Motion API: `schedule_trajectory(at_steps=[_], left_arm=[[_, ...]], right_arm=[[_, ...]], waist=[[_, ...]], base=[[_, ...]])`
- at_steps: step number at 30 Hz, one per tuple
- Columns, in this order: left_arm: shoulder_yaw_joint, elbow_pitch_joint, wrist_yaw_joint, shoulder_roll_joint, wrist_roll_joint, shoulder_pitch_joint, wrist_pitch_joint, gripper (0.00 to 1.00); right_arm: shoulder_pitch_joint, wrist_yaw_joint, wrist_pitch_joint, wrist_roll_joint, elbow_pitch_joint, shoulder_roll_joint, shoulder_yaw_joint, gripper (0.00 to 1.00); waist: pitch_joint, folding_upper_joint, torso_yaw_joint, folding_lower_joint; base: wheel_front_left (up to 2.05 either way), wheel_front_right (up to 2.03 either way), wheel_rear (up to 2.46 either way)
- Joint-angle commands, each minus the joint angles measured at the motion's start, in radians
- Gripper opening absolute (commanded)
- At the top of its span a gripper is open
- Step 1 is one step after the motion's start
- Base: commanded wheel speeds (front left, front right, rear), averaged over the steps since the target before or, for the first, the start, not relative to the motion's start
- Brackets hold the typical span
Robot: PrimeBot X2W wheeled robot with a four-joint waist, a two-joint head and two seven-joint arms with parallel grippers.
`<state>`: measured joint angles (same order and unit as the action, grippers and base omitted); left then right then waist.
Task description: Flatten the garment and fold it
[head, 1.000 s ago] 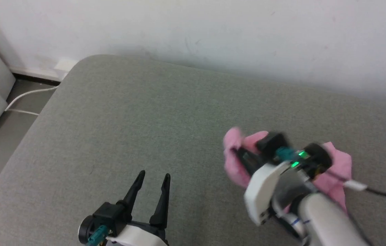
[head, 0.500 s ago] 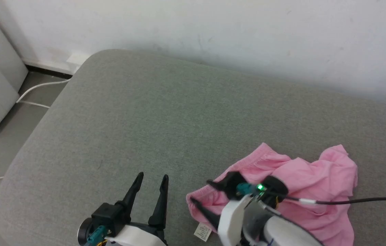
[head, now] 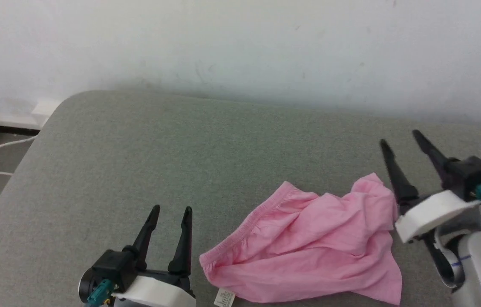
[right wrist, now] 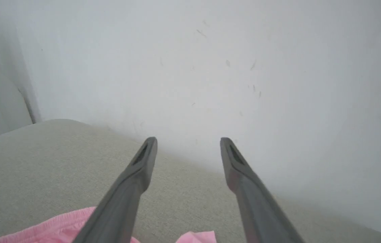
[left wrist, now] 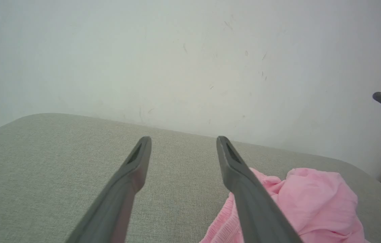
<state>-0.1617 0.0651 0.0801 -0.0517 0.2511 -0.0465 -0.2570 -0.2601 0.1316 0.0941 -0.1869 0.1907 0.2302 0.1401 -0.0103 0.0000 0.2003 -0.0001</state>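
Shorts (head: 308, 251) lying crumpled on a grey cushion (head: 138, 149).
Left gripper (head: 171, 208) and right gripper (head: 399, 138) flank them, fingers spread, holding nothing; waistband (head: 244, 230) faces the left gripper, label (head: 224, 297) at the near edge.

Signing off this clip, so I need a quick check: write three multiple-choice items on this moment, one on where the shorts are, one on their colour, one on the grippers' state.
1. Where are the shorts?
A. Crumpled on the grey cushion.
B. On the floor.
C. Folded on a table.

2. What colour are they?
A. White.
B. Pink.
C. Blue.

3. How are the left gripper and the right gripper?
A. Both shut.
B. Right shut on the shorts.
C. Both open, empty.

Answers: 1 A, the cloth rests rumpled on the cushion; 2 B, the fabric is plainly pink; 3 C, each one's jaws stand apart with nothing between.
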Motion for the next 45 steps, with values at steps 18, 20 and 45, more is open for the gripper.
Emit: schedule_trajectory(at_steps=[18,20,45], left_arm=[[0.071,-0.090,-0.007,0.001,-0.061,-0.042,-0.005,1.00],[0.070,-0.089,-0.005,0.001,-0.064,-0.036,-0.005,1.00],[0.020,-0.049,0.004,0.001,-0.067,0.048,-0.005,1.00]], right_arm=[[0.388,-0.001,0.017,0.078,-0.212,-0.171,-0.194,1.00],[0.398,-0.001,-0.046,0.066,-0.223,-0.171,-0.177,1.00],[0.326,-0.001,-0.841,-0.064,-0.157,-0.146,-0.146,1.00]], waist=[[0.009,0.0000,-0.132,0.0001],[0.020,0.0000,-0.137,0.0001],[0.141,0.0000,-0.054,0.0001]], base=[[0.00,0.00,0.00],[0.00,0.00,0.00],[0.00,0.00,0.00]])
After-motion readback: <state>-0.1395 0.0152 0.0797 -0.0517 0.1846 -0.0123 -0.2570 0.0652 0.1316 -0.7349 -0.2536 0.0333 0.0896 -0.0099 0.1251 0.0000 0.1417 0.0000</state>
